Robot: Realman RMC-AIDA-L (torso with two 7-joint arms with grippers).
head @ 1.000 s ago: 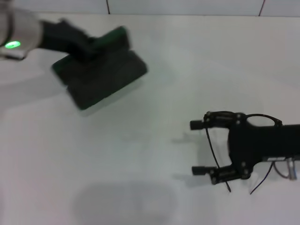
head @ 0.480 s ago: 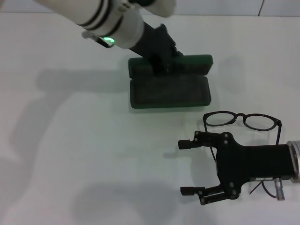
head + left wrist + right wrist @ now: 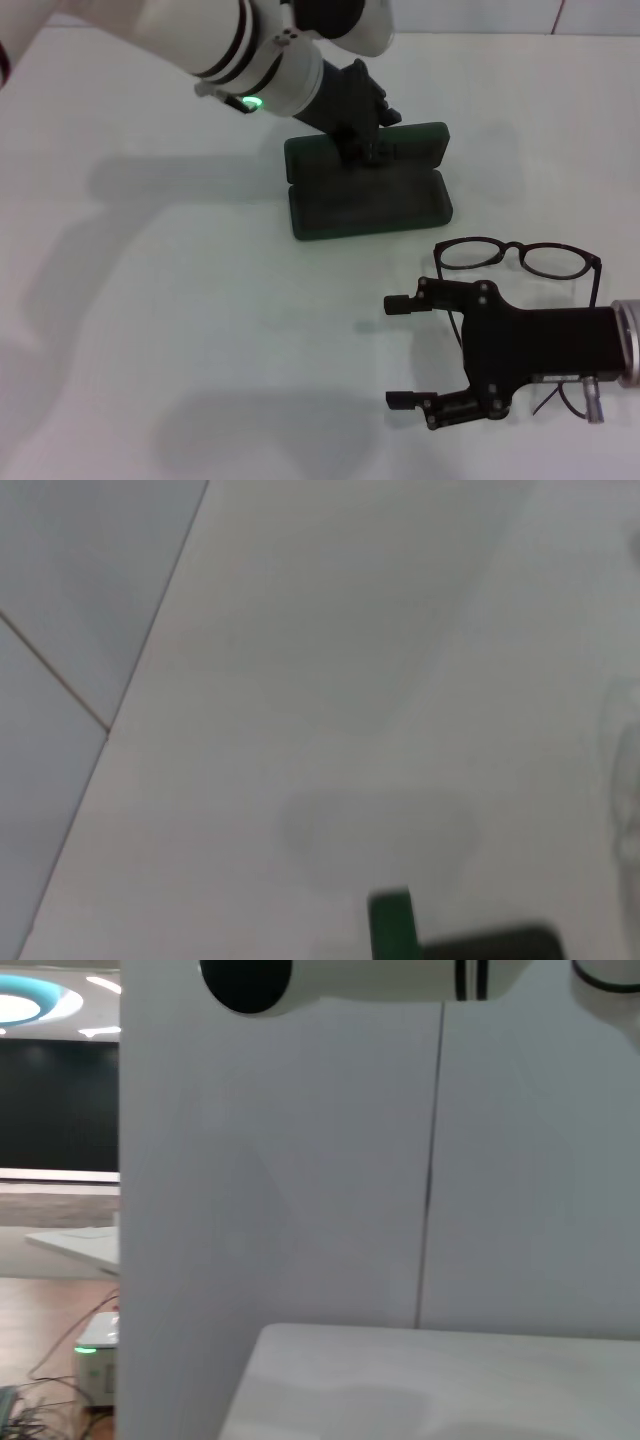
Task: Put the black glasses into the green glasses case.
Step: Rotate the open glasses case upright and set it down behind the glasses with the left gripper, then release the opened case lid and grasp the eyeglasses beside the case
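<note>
Head view: the green glasses case (image 3: 368,195) is lying open on the white bench (image 3: 180,330), its lid standing up along the far edge and its dark-lined tray facing up. The left gripper (image 3: 362,135) is reaching down onto the raised lid near its middle; its jaws are sitting at the lid's edge, but whether they are pinching it or merely touching cannot be told, since the fingertips are hidden against the dark case. The right gripper (image 3: 408,352) is hovering low over the bench with its jaws spread wide and holding nothing. The black glasses (image 3: 518,258) are lying on the bench just behind the far jaw, lenses side by side, with one temple arm running back under the gripper body between the two jaws. The case is sitting well beyond the right jaws, past the glasses. Left wrist view: bare bench and grey wall panels at the left are showing, with a narrow green edge of the case (image 3: 391,925) and a dark strip beside it; the jaws themselves are not appearing. Right wrist view: a pale wall, a strip of bench (image 3: 440,1380), part of the robot's arm and the room beyond at the left are showing; neither the jaws nor the glasses are showing.
</note>
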